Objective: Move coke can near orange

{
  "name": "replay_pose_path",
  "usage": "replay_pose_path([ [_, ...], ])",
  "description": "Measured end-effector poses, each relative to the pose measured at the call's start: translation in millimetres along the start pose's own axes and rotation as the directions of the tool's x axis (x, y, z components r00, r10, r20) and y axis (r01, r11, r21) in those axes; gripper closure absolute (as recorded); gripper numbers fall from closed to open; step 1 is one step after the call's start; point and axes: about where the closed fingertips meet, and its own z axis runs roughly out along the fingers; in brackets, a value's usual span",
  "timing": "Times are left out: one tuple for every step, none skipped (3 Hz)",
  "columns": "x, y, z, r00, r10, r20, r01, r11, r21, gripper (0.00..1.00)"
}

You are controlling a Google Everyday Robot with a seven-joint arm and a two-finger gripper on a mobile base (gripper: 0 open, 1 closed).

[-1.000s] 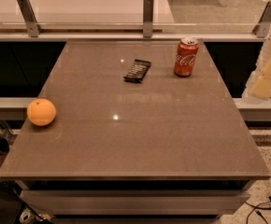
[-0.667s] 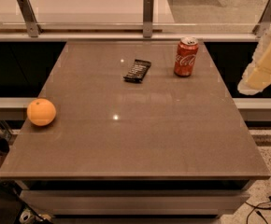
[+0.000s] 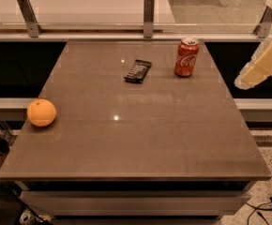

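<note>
Coke can (image 3: 186, 56) is standing upright at the far right of the bench (image 3: 136, 139), near a dark snack bar (image 3: 138, 71). Orange (image 3: 41, 112) is sitting at the left edge, well apart from the can. Gripper (image 3: 251, 75) is hovering off the bench's right side, and it is released.

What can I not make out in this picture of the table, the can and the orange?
Camera view:
- gripper, right of the table, beyond its edge: the arm above it is cut off by the frame edge.
- snack bar: its print is too small to read.
- coke can: its back faces away.
- orange: its underside is hidden against the table.
</note>
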Motion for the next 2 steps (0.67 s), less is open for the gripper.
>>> replay_pose_path([
  [13, -13, 27, 0.993, 0.092, 0.073, -0.093, 0.9956, 0.010, 0.00],
  [21, -27, 51, 0.969, 0.182, 0.169, -0.187, 0.9823, 0.011, 0.00],
])
